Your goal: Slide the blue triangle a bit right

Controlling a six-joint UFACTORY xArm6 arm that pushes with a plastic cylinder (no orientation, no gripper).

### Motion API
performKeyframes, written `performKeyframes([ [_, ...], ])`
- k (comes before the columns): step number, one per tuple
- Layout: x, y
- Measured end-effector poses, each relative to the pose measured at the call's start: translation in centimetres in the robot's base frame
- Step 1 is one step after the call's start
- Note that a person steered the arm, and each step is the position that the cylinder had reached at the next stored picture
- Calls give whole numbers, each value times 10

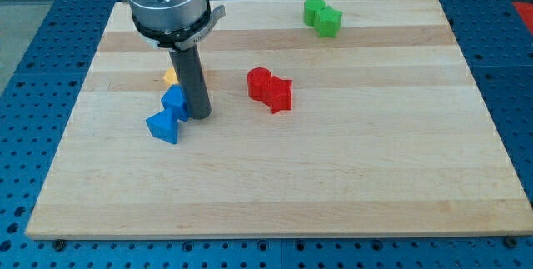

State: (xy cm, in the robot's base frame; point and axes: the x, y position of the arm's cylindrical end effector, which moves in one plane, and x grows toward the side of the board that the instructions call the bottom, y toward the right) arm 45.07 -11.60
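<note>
Position decides this: the blue triangle (162, 127) sits left of centre in the frame, below-left of my tip (199, 116) (a bare rod, nothing to clasp), so we judge we must circle to its left.

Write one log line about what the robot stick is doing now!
tip right of blue block, close | blue triangle lower left of tip, not touched | yellow block partly hidden behind | red, green blocks apart

The arm ends in a round silver-grey metal housing with a black lower band, from which a straight dark rod (192, 82) extends.
</note>
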Motion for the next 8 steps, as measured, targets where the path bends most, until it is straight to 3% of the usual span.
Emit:
performKeyframes([
  [3,6,0],
  [4,30,25],
  [5,72,17],
  [6,88,-23],
  [7,64,-76],
  [8,33,-86],
])
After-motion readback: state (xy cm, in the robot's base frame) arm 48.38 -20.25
